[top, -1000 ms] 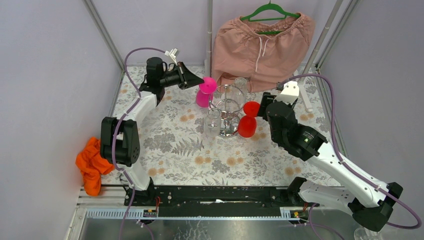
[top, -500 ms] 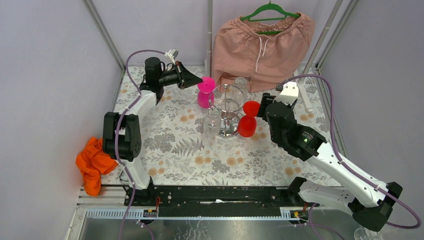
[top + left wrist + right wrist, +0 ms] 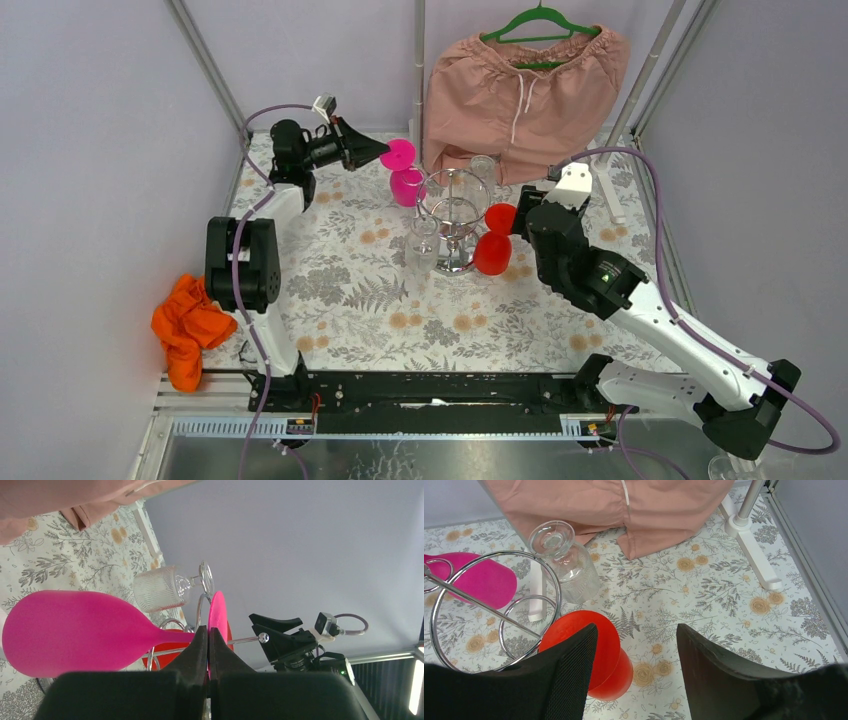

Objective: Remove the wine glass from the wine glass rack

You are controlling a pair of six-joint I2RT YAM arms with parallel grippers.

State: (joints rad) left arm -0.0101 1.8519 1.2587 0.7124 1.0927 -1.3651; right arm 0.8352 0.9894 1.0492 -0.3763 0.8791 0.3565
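Note:
The chrome wine glass rack (image 3: pixel 457 213) stands mid-table, and its ring also shows in the right wrist view (image 3: pixel 474 599). My left gripper (image 3: pixel 378 152) is shut on the foot of a pink wine glass (image 3: pixel 405 186), held upside down at the ring's left edge. The left wrist view shows the fingertips (image 3: pixel 208 629) pinching the edge of the foot. A red wine glass (image 3: pixel 493 250) hangs from the rack's right side. My right gripper (image 3: pixel 520 215) is open just right of it; its left finger is over the red glass (image 3: pixel 609 650).
Two clear glasses hang on the rack at the front left (image 3: pixel 424 245) and at the back (image 3: pixel 483 168). Pink shorts (image 3: pixel 525 90) hang on a green hanger behind, on a white-footed stand (image 3: pixel 751 540). An orange cloth (image 3: pixel 185 325) lies at the left edge. Grey frame poles rise at the back.
My left gripper has moved back and to the left with the pink glass, drawing it away from the rack's centre. The right gripper has shifted slightly towards the rack.

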